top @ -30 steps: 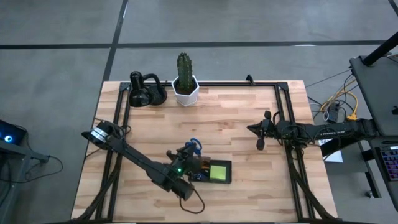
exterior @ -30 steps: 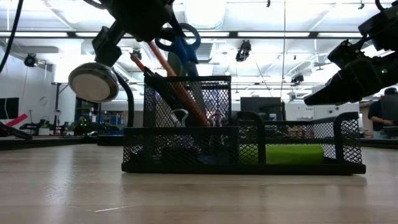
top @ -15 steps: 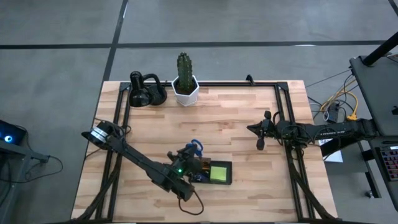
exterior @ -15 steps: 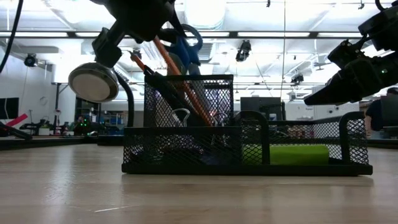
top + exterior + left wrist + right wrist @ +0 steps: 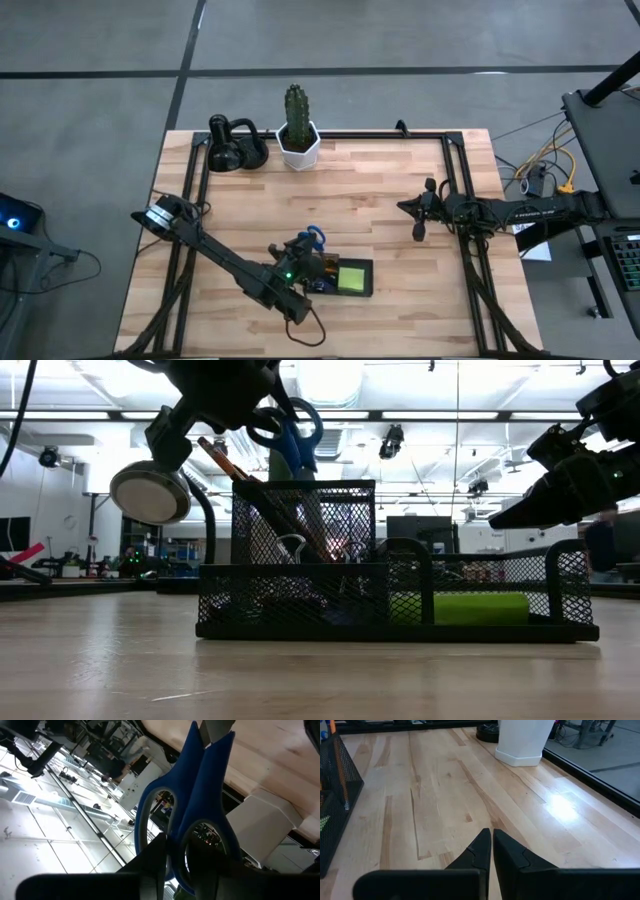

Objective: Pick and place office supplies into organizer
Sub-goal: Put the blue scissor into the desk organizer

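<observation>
Organizer [image 5: 400, 595] sits lower centre of the high view, a black mesh tray with a tall cup on its left. The cup holds blue-handled scissors [image 5: 288, 430], blades down, and a pencil [image 5: 235, 472] leaning left. The low right bay holds the green sticky pad [image 5: 351, 277]. Left gripper [image 5: 300, 250] is over the cup at the scissor handles; can't tell its grip. Right gripper [image 5: 491, 851] is closed, empty, centre right.

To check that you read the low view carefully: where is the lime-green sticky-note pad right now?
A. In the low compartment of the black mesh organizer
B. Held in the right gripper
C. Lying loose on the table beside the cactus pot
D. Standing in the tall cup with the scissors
A: the lime-green sticky-note pad lies behind the mesh in the low compartment of the organizer, beside the tall cup holding the scissors.
</observation>
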### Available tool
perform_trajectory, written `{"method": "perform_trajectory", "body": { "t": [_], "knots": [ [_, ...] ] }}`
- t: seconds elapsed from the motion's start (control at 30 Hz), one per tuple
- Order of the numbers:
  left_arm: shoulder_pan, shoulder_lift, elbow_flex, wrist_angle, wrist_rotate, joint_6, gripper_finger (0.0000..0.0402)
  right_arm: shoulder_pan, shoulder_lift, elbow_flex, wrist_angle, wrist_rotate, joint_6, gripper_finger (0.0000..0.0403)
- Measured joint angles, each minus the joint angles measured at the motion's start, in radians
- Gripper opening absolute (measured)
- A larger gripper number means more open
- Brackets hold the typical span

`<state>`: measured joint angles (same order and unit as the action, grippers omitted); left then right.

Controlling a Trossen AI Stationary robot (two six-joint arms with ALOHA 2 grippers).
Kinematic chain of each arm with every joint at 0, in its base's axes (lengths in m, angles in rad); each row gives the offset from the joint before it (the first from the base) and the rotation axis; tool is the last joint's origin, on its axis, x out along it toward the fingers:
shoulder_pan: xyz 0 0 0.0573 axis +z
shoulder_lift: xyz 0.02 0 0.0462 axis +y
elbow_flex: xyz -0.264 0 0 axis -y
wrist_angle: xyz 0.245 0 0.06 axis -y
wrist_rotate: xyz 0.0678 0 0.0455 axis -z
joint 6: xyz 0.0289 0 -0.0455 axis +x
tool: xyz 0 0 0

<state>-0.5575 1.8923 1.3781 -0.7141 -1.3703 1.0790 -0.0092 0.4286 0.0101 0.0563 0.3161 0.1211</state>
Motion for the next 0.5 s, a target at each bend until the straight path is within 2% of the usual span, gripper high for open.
{"method": "perform_trajectory", "body": {
  "t": [0.5],
  "knots": [
    [0.0, -0.016, 0.002, -0.001, -0.006, 0.001, 0.0056, 0.0, 0.0, 0.0, 0.0, 0.0, 0.002, 0.0008]
  ]
}}
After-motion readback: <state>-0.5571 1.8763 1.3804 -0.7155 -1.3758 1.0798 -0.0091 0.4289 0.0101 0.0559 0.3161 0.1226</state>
